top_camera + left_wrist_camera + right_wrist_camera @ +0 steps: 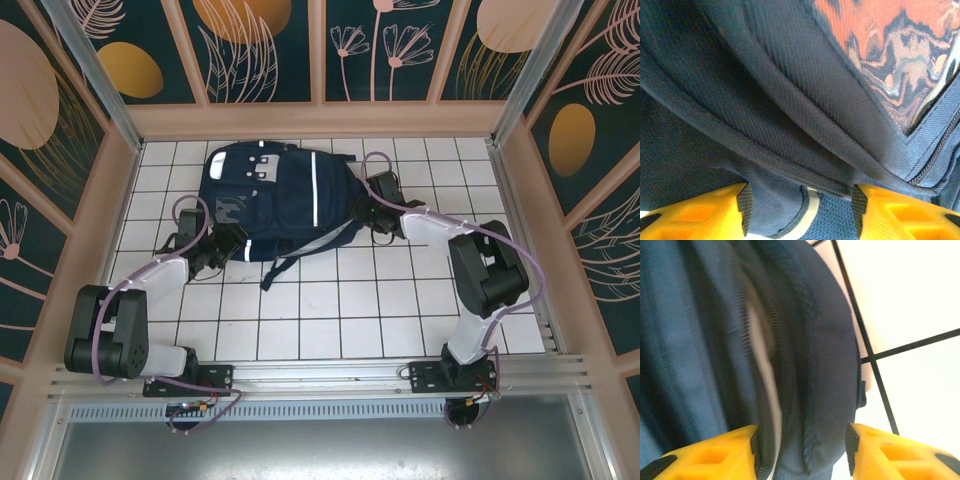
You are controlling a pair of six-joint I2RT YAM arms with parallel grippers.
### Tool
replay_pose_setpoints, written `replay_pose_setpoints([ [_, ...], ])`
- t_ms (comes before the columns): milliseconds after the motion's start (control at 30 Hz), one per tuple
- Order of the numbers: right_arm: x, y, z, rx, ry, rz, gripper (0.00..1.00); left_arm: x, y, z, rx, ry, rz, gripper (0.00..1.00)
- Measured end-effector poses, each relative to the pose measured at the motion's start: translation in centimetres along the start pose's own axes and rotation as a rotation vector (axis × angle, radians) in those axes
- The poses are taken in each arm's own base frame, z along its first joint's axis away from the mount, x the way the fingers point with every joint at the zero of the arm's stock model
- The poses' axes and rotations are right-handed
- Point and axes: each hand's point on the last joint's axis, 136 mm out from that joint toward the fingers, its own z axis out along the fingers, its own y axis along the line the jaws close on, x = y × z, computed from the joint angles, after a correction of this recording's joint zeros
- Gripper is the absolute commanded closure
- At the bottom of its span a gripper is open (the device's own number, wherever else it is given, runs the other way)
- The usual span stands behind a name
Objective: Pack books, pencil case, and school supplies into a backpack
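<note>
The navy backpack (275,205) lies flat on the white tiled table, white stripes up, straps trailing toward me. My left gripper (224,245) sits at its lower left edge; its yellow fingers (715,212) stand apart over a flat flap of backpack fabric (780,150), so the left gripper (800,205) is open. An orange, black and white patterned panel (890,60) shows beside a zipper. My right gripper (370,190) is at the bag's right side; the right gripper (802,445) is open astride a fold of the backpack (825,365). Books, pencil case and school supplies are out of view.
A dark strap (285,268) trails off the bag onto the tiles (340,310) in front. Wooden-framed painted walls (320,118) close in the table at the back and sides. In the right wrist view, bare tile (910,300) lies right of the bag.
</note>
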Motion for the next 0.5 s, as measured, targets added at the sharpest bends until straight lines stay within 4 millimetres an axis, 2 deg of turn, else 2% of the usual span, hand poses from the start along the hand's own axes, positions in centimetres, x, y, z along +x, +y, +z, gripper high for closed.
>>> replay_pose_setpoints([
  [100, 0.0, 1.7, -2.0, -0.039, -0.035, -0.056, 0.49, 0.6, 0.2, 0.3, 0.010, 0.000, -0.029, 0.44],
  [200, 1.2, 4.4, -4.0, -0.092, -0.065, -0.133, 0.49, 0.7, 0.4, 0.4, 0.018, -0.009, -0.055, 0.44],
  [367, 6.2, 9.1, -5.3, -0.187, -0.033, -0.263, 0.49, 0.7, 0.5, 0.6, 0.021, -0.013, -0.082, 0.43],
  [500, 10.4, 10.9, -4.7, -0.212, 0.027, -0.335, 0.50, 0.8, 0.6, 0.6, 0.014, -0.016, -0.094, 0.42],
])
